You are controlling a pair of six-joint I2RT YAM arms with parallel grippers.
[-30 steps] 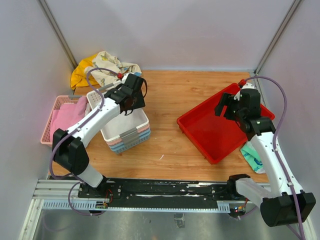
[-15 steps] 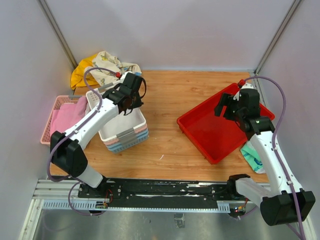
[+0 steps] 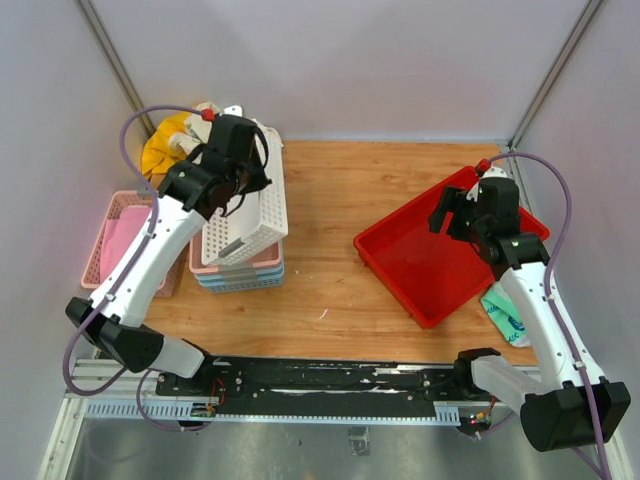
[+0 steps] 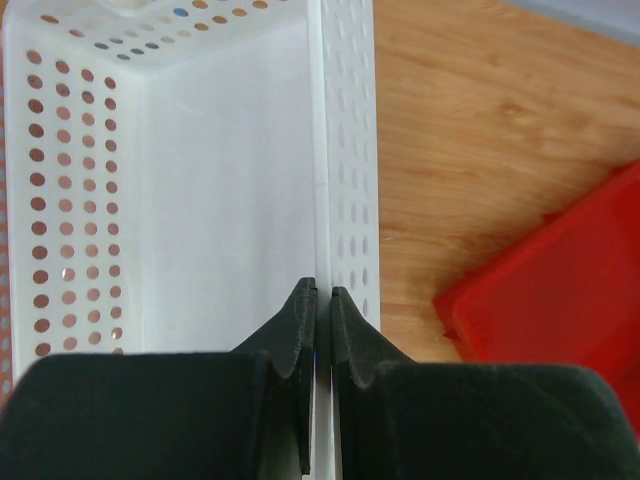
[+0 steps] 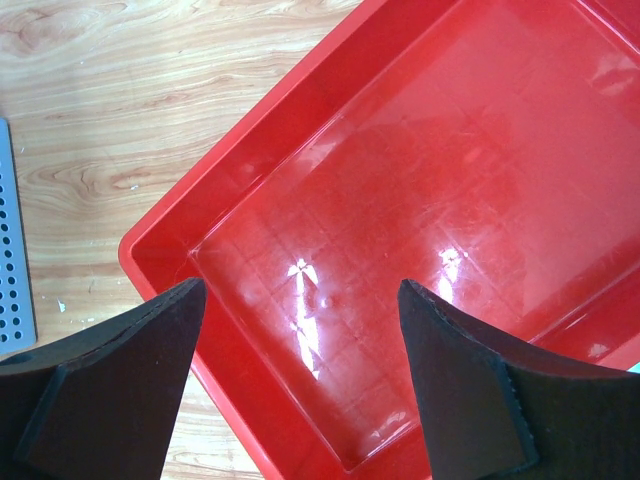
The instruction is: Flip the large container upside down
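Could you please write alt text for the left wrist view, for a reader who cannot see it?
The left end effector is shut on the wall of a white perforated basket. Wooden table lies right, with a corner of the red container lower right.

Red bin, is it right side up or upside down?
Right side up: the red bin shows its open interior facing upward in overhead and right wrist views.

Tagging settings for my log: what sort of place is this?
Probably a lab robot test cell: plain pale walls box in a wooden table, and a metal rail at its near edge carries two robot arms.
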